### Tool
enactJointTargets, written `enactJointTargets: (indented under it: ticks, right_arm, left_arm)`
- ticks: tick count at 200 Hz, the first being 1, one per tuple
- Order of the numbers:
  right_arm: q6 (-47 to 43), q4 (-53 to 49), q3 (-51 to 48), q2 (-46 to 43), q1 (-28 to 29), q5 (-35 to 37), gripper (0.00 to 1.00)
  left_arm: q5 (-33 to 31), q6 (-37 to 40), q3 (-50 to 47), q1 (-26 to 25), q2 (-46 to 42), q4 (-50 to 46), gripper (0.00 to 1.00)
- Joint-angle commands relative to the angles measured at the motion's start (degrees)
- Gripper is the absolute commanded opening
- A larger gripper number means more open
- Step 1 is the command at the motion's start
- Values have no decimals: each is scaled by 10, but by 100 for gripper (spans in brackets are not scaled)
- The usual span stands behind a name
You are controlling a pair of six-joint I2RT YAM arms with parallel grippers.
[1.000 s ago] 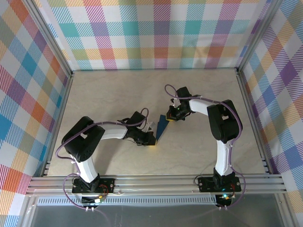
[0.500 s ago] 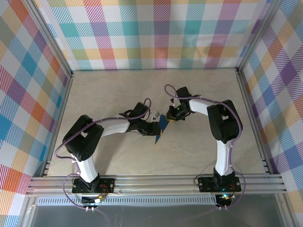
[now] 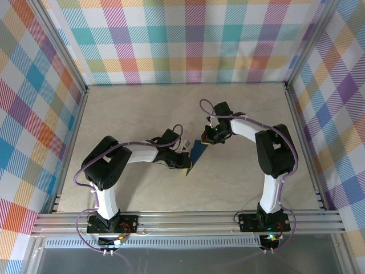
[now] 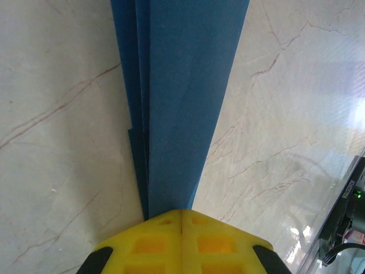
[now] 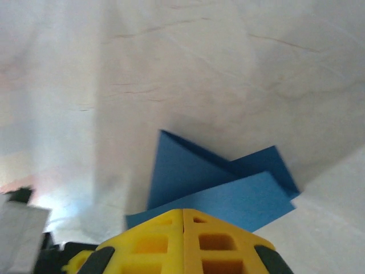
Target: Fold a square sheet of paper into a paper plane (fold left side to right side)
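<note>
Slid toward 6 o'clock along paper plane (image 3: 198, 153): left gripper (image 3: 185, 164), pressed together; right gripper (image 3: 205, 140), pressed together, at its 1 o'clock end.

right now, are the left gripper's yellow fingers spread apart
No, the left gripper is shut, its yellow halves meeting in one seam at the folded blue paper's end.

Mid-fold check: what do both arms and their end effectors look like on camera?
The left arm and right arm have white links, black joints and looping purple cables. The left end effector and right end effector have yellow fingers with square recesses.
</note>
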Motion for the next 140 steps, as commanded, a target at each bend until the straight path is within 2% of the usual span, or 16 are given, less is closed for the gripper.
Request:
enactJointTargets:
  ticks: [1,72,140]
  right_arm:
    - [-2,0,-25,-34,15,-21,0]
    - [38,77,-104,-36,59,-47,0]
    - [35,92,-112,-2,74,-47,0]
  left_arm:
    - [-30,-2,-23,-6,9,-16,0]
    - [-37,6,-25,-7,6,-28,0]
    - [-51,2,-23,-7,6,-47,0]
